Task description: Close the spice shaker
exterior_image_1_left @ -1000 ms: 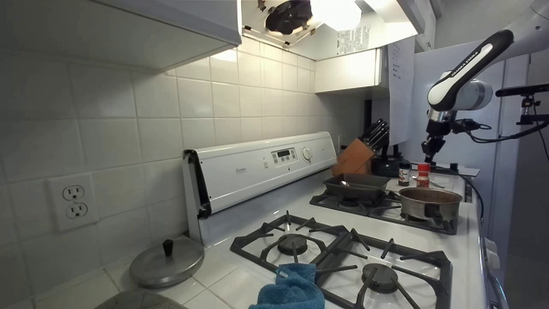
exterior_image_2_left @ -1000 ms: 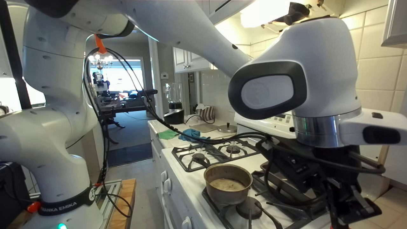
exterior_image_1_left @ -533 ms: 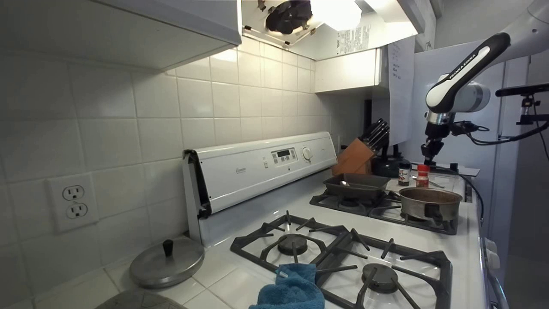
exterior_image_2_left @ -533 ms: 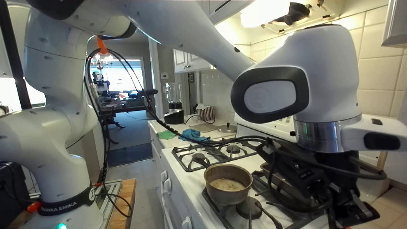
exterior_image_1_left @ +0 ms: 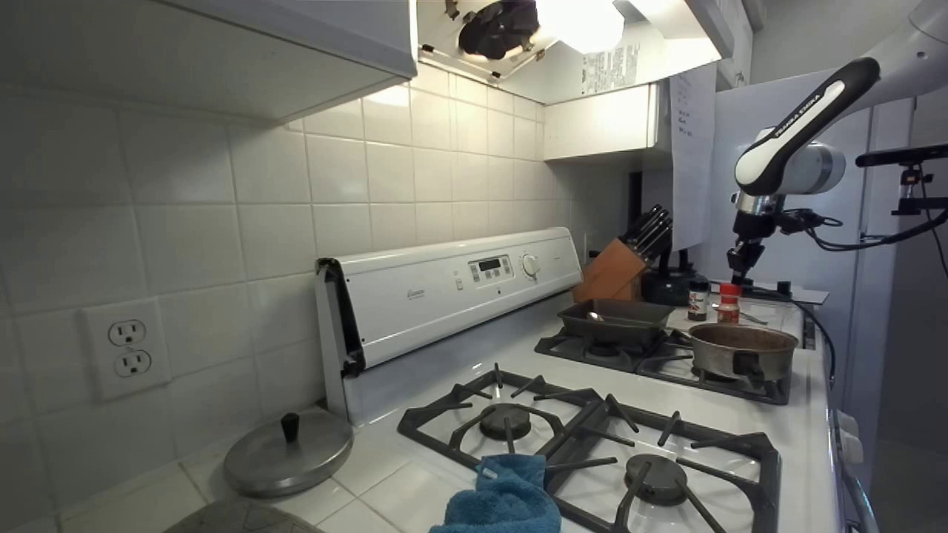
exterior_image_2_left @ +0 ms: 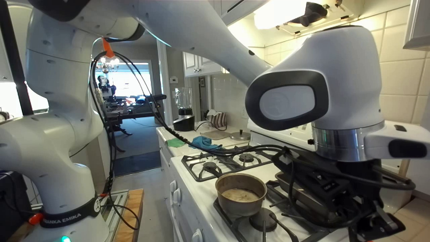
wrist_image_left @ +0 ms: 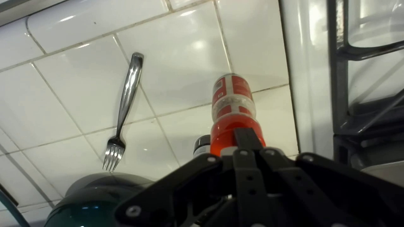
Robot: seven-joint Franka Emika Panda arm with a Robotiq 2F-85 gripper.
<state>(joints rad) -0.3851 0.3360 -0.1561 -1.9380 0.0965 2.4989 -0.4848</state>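
Observation:
The spice shaker (exterior_image_1_left: 729, 305), a small slim bottle with a red lid and red-and-clear body, stands upright on the tiled counter behind the stove. In the wrist view the spice shaker (wrist_image_left: 233, 104) is seen from above. My gripper (wrist_image_left: 247, 137) has its fingertips together, over the red lid; they seem to touch its top. Nothing shows between the fingertips. The gripper (exterior_image_1_left: 738, 278) also shows right above the lid in an exterior view. Part of the lid is hidden behind the fingers, so I cannot tell whether its flap is open.
A dark-lidded jar (exterior_image_1_left: 698, 300) stands close beside the shaker. A fork (wrist_image_left: 127, 94) lies on the tiles, near a dark green kettle (wrist_image_left: 91, 205). A pot (exterior_image_1_left: 743, 352) and a baking pan (exterior_image_1_left: 615, 322) sit on the stove grates. A knife block (exterior_image_1_left: 611, 270) stands behind.
My gripper has moved slightly down and to the left in the exterior view with the shaker. The shaker's red top now sits slightly lower and further left there. The pots have not moved.

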